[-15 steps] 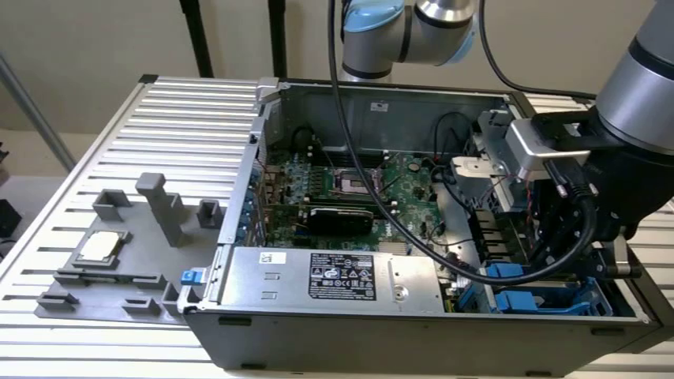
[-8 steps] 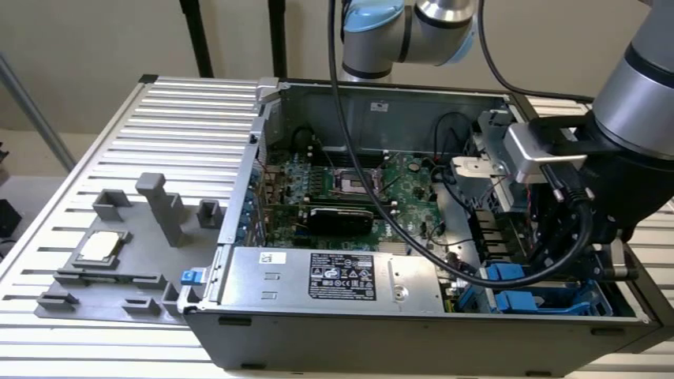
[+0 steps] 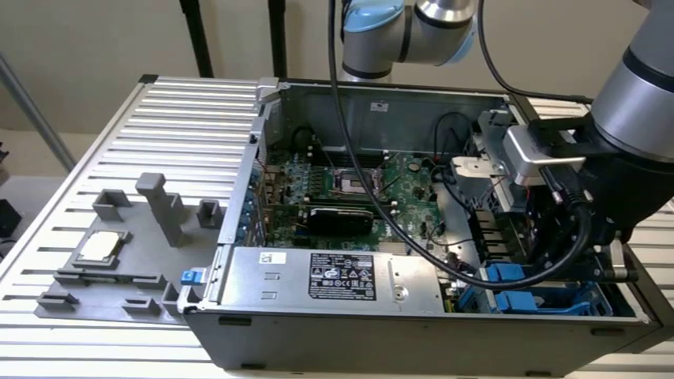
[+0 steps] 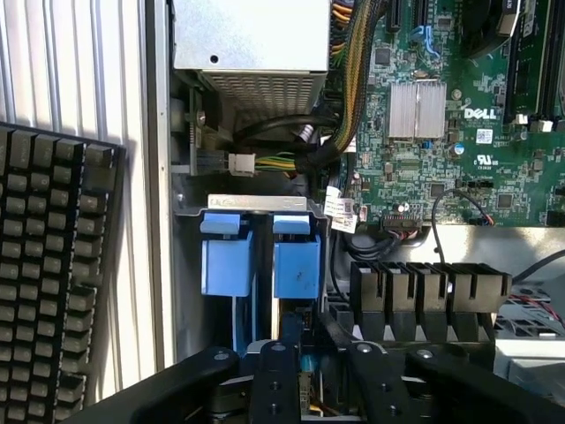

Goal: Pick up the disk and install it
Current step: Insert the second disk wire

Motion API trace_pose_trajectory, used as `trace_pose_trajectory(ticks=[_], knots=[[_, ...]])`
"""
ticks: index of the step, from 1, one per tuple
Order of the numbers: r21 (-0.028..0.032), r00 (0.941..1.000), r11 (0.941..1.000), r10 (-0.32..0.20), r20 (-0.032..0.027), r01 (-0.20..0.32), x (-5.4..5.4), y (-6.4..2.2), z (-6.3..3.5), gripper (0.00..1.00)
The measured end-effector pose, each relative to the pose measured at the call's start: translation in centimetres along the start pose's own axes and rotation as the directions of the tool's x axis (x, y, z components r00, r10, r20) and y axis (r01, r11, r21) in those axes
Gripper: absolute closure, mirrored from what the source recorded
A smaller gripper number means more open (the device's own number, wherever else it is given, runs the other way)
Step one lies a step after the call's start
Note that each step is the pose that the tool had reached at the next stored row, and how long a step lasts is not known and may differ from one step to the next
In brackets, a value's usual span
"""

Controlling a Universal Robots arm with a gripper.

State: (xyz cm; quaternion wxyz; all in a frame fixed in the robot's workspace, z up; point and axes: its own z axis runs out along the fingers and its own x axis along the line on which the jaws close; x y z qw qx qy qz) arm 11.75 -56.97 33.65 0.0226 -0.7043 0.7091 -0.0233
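One open grey metal computer case (image 3: 421,332) sits on the ribbed white slatted table (image 3: 158,134), side panel off, green motherboard (image 3: 348,181) and silver power supply box with a black label (image 3: 337,276) exposed. Grey robot arm (image 3: 642,118) reaches down into the case's corner at the exterior view's right, over the drive bay area. Bright blue plastic drive carriers (image 3: 526,296) sit in that bay near the front edge; wrist view shows two blue carrier fronts (image 4: 260,256) side by side, upright in the slots, just beside the case wall. Black end effector (image 4: 305,371) is right above that bay; something blue with a metal edge shows between its black fingers (image 4: 274,380), but can't tell for sure whether that is the disk in its blue carrier or just part of the bay behind, nor whether the fingers are pinching anything or loose. Black computer keyboard (image 4: 53,283) lies outside the case wall. Grey fixture tray with pegs (image 3: 116,260) sits on the table at the exterior view's left, holding a small square silver chip (image 3: 100,246), well apart from the arm.
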Motion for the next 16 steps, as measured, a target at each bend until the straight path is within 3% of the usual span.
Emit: trace_pose_trajectory(ticks=[4,9,16], knots=[[-0.0001,1.0000,1.0000,0.000,-0.0009,0.000,0.0,0.28,-0.59,0.75],[-0.0001,1.0000,1.0000,0.000,-0.0009,0.000,0.0,1.30,-0.94,0.75],[0.0000,1.0000,1.0000,0.000,-0.0006,0.000,0.0,1.39,-0.94,0.75]])
